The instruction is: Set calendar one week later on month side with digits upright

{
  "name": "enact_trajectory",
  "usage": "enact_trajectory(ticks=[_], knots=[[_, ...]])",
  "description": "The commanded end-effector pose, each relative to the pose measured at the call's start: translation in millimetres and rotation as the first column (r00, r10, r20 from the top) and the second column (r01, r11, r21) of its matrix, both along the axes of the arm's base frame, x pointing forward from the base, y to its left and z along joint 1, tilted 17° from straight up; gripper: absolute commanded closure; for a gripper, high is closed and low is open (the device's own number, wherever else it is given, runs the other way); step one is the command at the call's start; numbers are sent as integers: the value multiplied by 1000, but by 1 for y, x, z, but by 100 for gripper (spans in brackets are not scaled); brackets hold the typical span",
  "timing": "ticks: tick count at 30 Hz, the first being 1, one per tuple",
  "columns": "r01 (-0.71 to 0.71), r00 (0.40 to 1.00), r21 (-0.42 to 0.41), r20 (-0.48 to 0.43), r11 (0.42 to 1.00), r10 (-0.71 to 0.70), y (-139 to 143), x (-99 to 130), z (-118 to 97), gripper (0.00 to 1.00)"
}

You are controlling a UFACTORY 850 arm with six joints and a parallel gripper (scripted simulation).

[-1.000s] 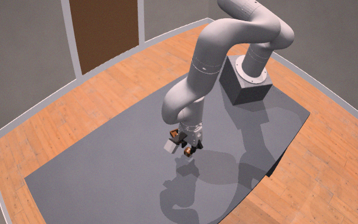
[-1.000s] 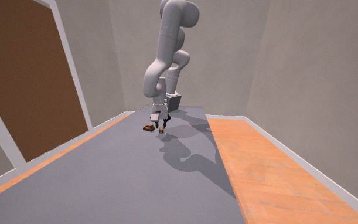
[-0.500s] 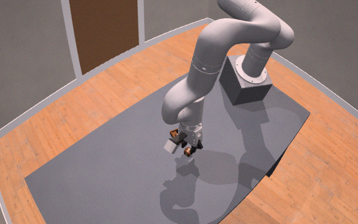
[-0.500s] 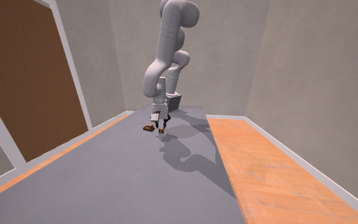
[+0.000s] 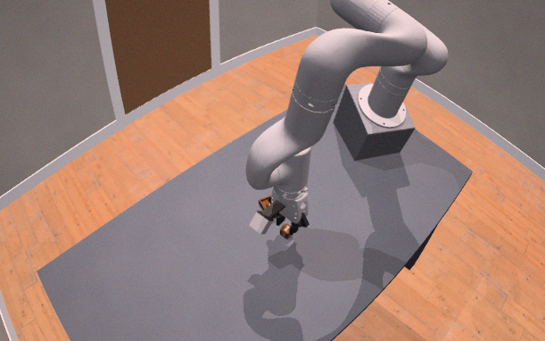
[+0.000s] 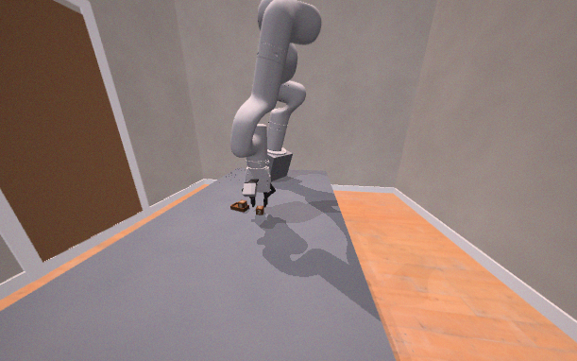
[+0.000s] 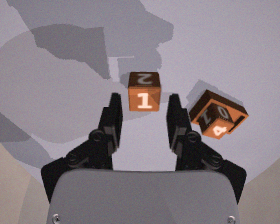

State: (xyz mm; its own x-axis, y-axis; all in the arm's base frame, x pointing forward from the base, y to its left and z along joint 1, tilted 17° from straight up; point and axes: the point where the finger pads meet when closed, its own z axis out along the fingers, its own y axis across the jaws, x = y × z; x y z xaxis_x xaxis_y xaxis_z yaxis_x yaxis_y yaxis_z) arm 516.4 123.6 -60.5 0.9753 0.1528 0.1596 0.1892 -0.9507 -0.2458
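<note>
My gripper [image 5: 287, 224] [image 6: 259, 203] [image 7: 144, 105] points down, partly open and empty. One wooden cube [image 5: 285, 231] [image 6: 260, 211] [image 7: 144, 99] stands on the table outside the tray, just below and between the fingertips in the wrist view. Its bright top shows 1. Its dark side shows 2, upside down in the wrist view. The small brown tray [image 5: 260, 203] [image 6: 235, 208] [image 7: 231, 102] lies to the right of the fingers in the wrist view. The other cube [image 6: 242, 203] [image 7: 219, 126] is in it, with 4 on its bright face and 0 and 1 on dark faces.
The grey table [image 5: 157, 250] [image 6: 171, 293] carries the arm's shadow around the loose cube. The tray stands close beside the gripper's right finger in the wrist view. The arm's base block [image 5: 380, 143] [image 6: 280, 165] is at the back of the table.
</note>
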Motion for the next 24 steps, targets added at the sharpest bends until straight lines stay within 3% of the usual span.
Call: enact_trajectory(ticks=[1, 24], knots=[[0, 1000, 0, 1, 1000, 0, 1, 1, -2, 53], [0, 1000, 0, 1, 1000, 0, 7, 4, -24, 53]])
